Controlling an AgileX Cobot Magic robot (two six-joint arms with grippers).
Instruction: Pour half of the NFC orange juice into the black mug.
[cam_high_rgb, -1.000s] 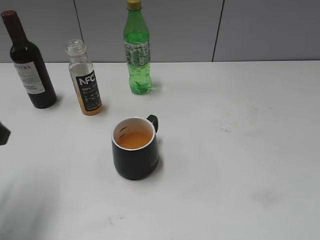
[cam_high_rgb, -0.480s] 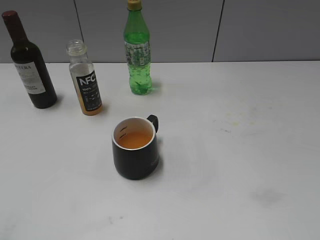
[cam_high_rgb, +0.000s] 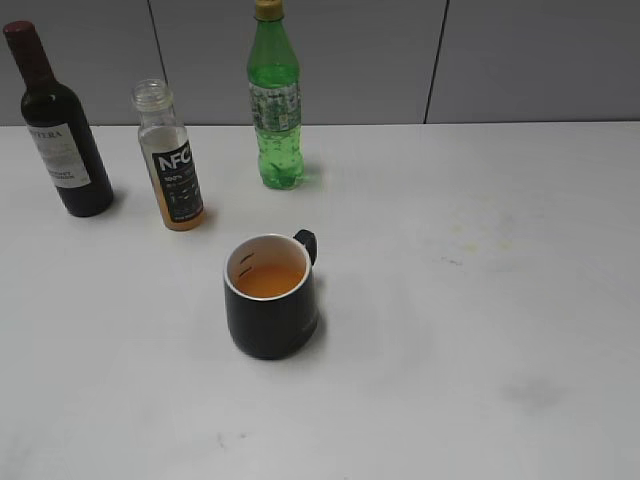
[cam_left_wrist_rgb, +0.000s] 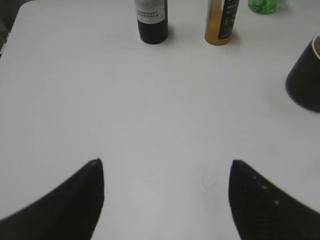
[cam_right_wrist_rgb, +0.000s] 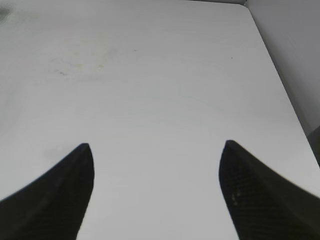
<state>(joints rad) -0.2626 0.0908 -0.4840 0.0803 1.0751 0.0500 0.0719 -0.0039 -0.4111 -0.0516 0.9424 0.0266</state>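
Observation:
The NFC orange juice (cam_high_rgb: 172, 170) stands upright and uncapped at the back left of the white table, with orange liquid only in its lower part. It also shows in the left wrist view (cam_left_wrist_rgb: 221, 22). The black mug (cam_high_rgb: 270, 298) stands near the middle, handle to the back right, with orange liquid inside. Its side shows in the left wrist view (cam_left_wrist_rgb: 306, 80). My left gripper (cam_left_wrist_rgb: 165, 162) is open and empty over bare table, well in front of the bottles. My right gripper (cam_right_wrist_rgb: 157, 145) is open and empty over the table's right part. Neither gripper shows in the exterior view.
A dark wine bottle (cam_high_rgb: 60, 130) stands left of the juice and shows in the left wrist view (cam_left_wrist_rgb: 151, 20). A green soda bottle (cam_high_rgb: 275, 100) stands at the back centre. The table's right edge (cam_right_wrist_rgb: 280, 80) meets a grey wall. Faint yellowish stains (cam_high_rgb: 480, 235) mark the table.
The dark tip of the left arm, at the exterior view's left edge a second ago, has left that view. Bottles and mug have not moved.

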